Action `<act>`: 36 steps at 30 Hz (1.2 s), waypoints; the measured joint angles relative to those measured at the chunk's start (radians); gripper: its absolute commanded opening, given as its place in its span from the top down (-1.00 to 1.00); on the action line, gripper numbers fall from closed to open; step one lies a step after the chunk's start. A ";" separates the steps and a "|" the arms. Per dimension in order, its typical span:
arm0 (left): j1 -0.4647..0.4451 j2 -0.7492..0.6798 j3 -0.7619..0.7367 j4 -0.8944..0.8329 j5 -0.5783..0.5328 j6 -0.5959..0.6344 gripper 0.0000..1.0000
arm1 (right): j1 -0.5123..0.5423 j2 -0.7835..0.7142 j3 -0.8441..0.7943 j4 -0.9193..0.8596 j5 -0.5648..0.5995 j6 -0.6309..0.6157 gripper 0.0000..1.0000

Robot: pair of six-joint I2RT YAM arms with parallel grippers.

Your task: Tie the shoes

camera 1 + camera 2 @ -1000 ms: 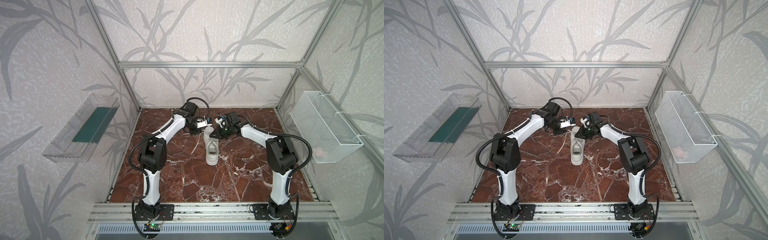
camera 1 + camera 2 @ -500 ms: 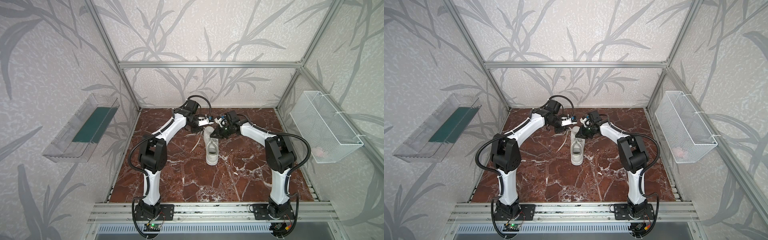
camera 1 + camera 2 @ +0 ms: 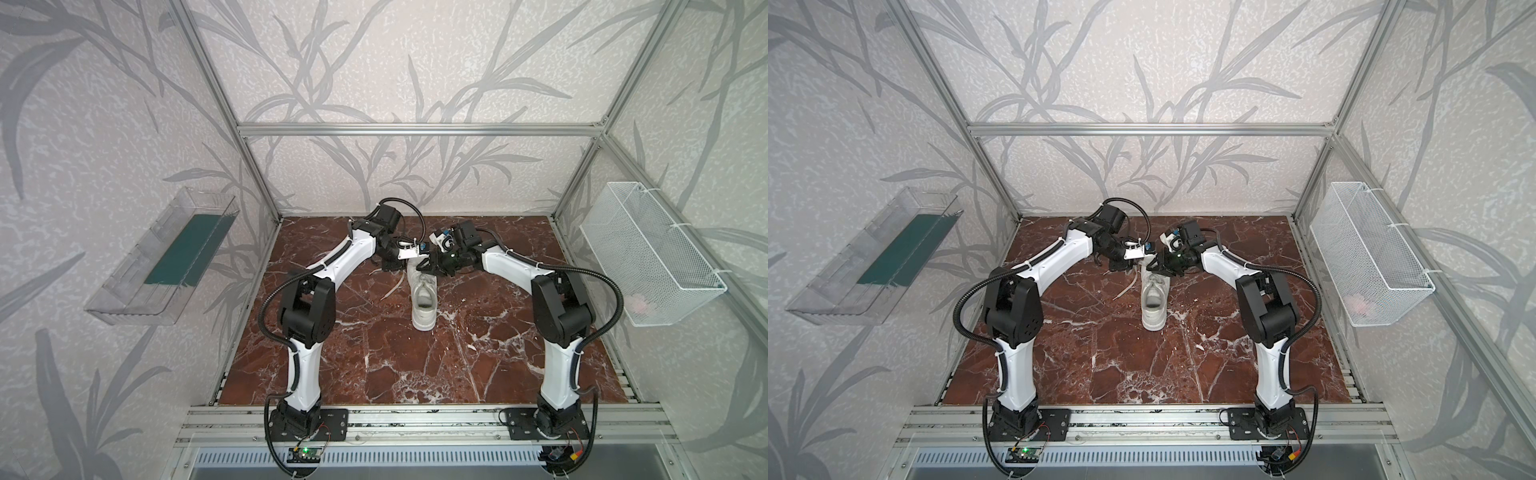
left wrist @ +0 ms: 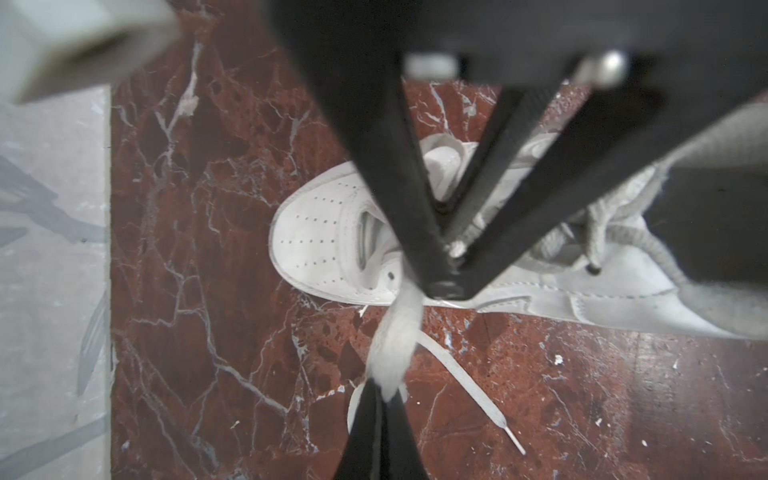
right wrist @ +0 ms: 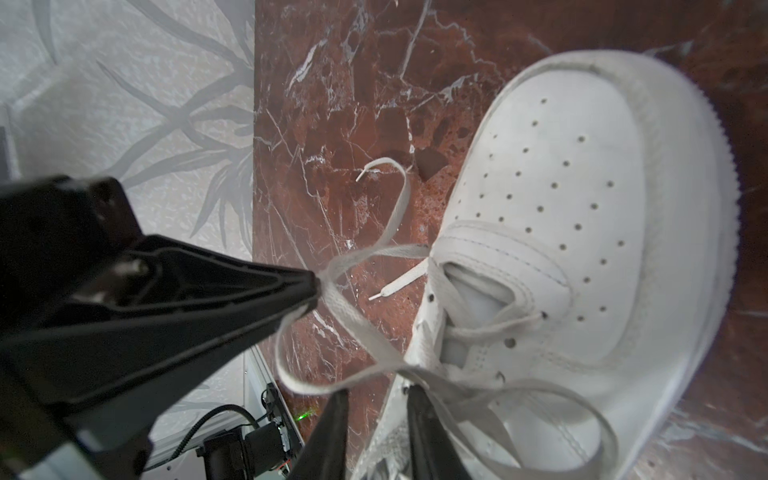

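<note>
The white shoe (image 3: pixel 424 305) (image 3: pixel 1152 309) lies on the marble floor with its toe pointing to the back wall, and both grippers meet over that toe. My left gripper (image 4: pixel 384 390) (image 3: pixel 392 266) (image 3: pixel 1121 266) is shut on a flat white lace (image 4: pixel 395 340). In the right wrist view its tips (image 5: pixel 311 286) pinch a loop of that lace (image 5: pixel 345 320) beside the perforated toe (image 5: pixel 582 199). My right gripper (image 5: pixel 376 397) (image 3: pixel 432 270) (image 3: pixel 1156 269) stands slightly open, with lace draped across its fingertips (image 5: pixel 415 395). A loose lace end (image 4: pixel 469 386) trails on the floor.
A clear plastic tray (image 3: pixel 166 266) hangs on the left wall. A white wire basket (image 3: pixel 652 253) hangs on the right wall. An aluminium rail (image 3: pixel 415 419) runs along the front edge, carrying both arm bases. The back wall is close behind the grippers.
My left gripper has shifted right, closer to the right gripper over the toe, still holding the lace. The right gripper's jaws have parted.
</note>
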 measured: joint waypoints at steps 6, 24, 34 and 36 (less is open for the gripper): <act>-0.006 -0.001 -0.009 -0.011 0.003 0.010 1.00 | -0.037 -0.063 -0.043 0.036 -0.008 0.043 0.26; -0.019 -0.049 -0.055 -0.019 0.022 0.022 1.00 | -0.095 -0.253 -0.417 0.151 -0.009 0.154 0.72; -0.024 -0.049 -0.058 -0.018 0.024 0.021 1.00 | -0.072 -0.230 -0.443 0.250 -0.043 0.207 0.76; -0.025 -0.049 -0.058 -0.019 0.024 0.021 1.00 | -0.064 -0.216 -0.443 0.268 -0.049 0.219 0.76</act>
